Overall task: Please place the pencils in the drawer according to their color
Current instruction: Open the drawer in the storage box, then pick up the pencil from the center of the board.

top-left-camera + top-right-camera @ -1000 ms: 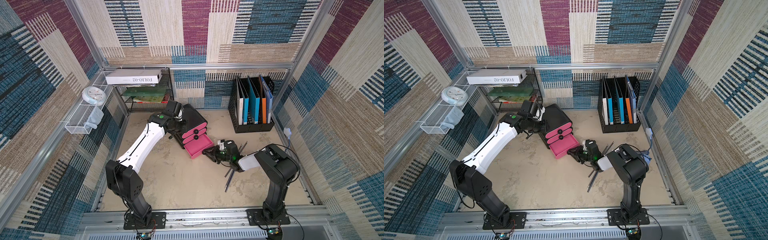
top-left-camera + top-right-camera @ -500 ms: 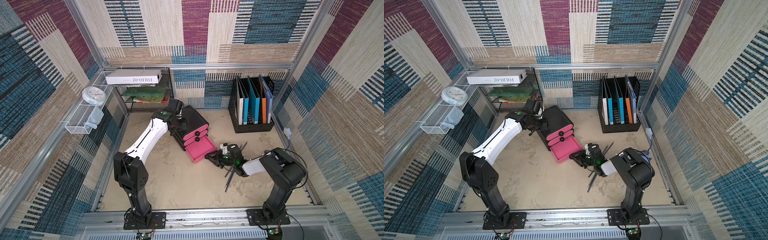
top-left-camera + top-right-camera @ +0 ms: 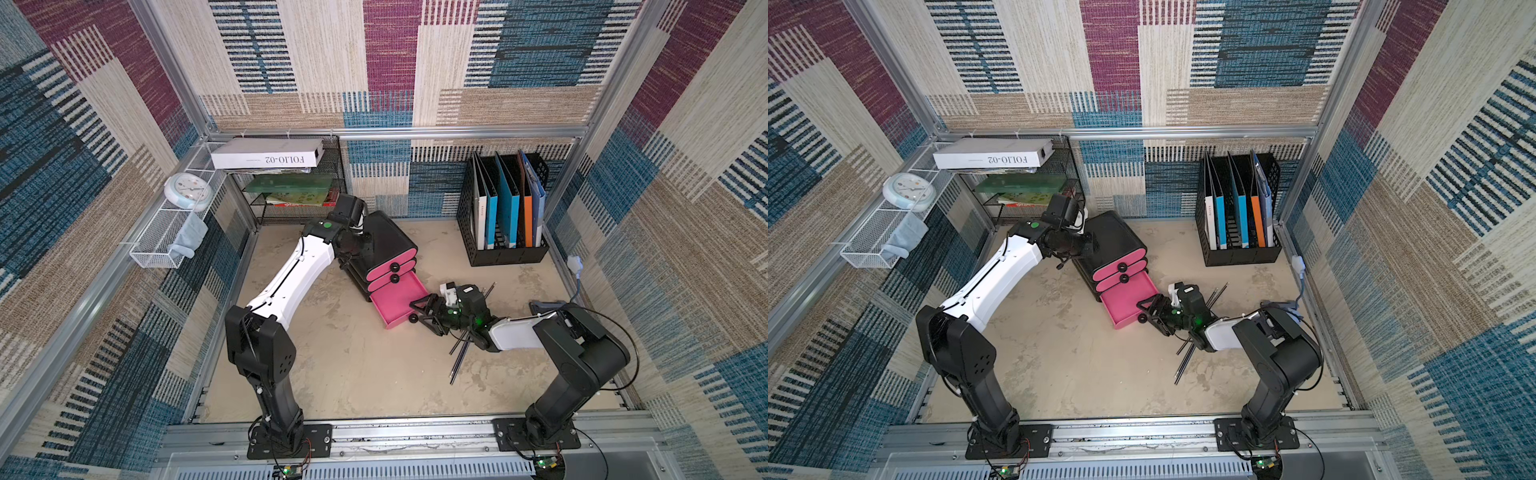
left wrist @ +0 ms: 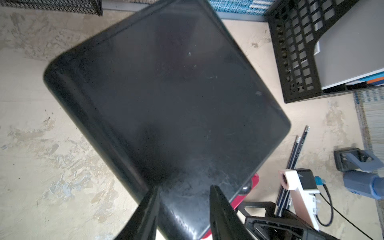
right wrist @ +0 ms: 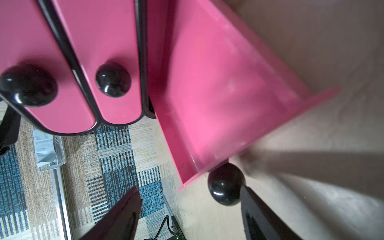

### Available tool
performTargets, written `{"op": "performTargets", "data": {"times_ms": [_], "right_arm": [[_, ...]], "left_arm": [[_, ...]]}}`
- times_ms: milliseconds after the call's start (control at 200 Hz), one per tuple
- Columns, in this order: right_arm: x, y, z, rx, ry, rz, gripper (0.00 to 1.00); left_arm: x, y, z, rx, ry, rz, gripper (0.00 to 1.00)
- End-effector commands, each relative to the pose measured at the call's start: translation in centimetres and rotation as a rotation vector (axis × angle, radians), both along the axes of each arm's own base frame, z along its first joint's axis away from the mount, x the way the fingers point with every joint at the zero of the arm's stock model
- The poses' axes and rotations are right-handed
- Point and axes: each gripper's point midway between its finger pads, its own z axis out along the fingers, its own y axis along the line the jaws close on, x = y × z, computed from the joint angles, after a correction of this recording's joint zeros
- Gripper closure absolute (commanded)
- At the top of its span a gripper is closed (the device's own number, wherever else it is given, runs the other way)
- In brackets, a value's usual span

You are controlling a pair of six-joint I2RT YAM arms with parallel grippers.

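Pencils [image 3: 459, 360] lay on the surface [image 3: 353, 365], crossing under our right arm [image 3: 515, 332] just behind the open right gripper [image 3: 415, 313] at the pulled-out drawer [image 3: 395, 301]; we judged the left gripper [image 4: 185, 189], jaws parted over the cabinet [image 4: 166, 93], farther.

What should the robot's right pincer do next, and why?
Probably back the right pincer away from the knob and swing toward the pencils: the bottom drawer is pulled out and empty, and the pincer stands open, holding nothing.
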Motion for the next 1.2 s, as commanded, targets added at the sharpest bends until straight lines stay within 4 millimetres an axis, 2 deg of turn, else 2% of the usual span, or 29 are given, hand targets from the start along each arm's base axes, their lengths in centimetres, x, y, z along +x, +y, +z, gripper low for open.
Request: {"op": "performTargets", "data": {"times_ms": [0, 195, 316, 386, 626, 761, 786, 816, 977, 1072, 1197], "right_arm": [[-0.2, 0.0, 0.4, -0.045, -0.022, 0.033, 0.16], [-0.4, -0.5, 1.8, -0.099, -0.032, 0.042, 0.08], [-0.9, -1.5, 2.8, -0.142, -0.038, 0.031, 0.03], [-1.2, -2.4, 3.6, -0.166, -0.036, 0.012, 0.02], [-1.7, -5.5, 7.1, -0.237, -0.053, -0.07, 0.01], [-1.9, -7.3, 9.7, -0.249, -0.086, -0.126, 0.01], [-2.0, -7.6, 10.3, -0.25, -0.094, -0.142, 0.01], [-2.1, -8.1, 11.0, -0.253, -0.102, -0.159, 0.01], [-3.2, -10.1, 13.9, -0.267, -0.111, -0.213, 0.01], [-4.2, -10.9, 14.7, -0.266, -0.106, -0.232, 0.01], [-5.4, -12.2, 14.8, -0.27, -0.084, -0.274, 0.01]], "left_arm": [[0.0, -0.4, 2.5, -0.035, -0.057, -0.023, 0.53], [-1.0, -1.0, 6.3, -0.101, -0.125, -0.055, 0.48], [-2.3, -1.4, 8.4, -0.142, -0.159, -0.091, 0.41], [-3.5, -1.7, 9.4, -0.161, -0.174, -0.114, 0.28], [-8.5, -2.8, 11.0, -0.197, -0.198, -0.184, 0.25], [-11.7, -4.1, 10.4, -0.205, -0.179, -0.237, 0.21], [-12.5, -4.5, 10.1, -0.204, -0.175, -0.254, 0.12], [-13.2, -5.0, 9.9, -0.199, -0.17, -0.27, 0.1], [-17.4, -7.2, 7.5, -0.171, -0.125, -0.345, 0.09], [-19.5, -8.5, 5.6, -0.154, -0.088, -0.377, 0.09], [-21.9, -9.9, 3.0, -0.099, -0.053, -0.418, 0.06]]}}
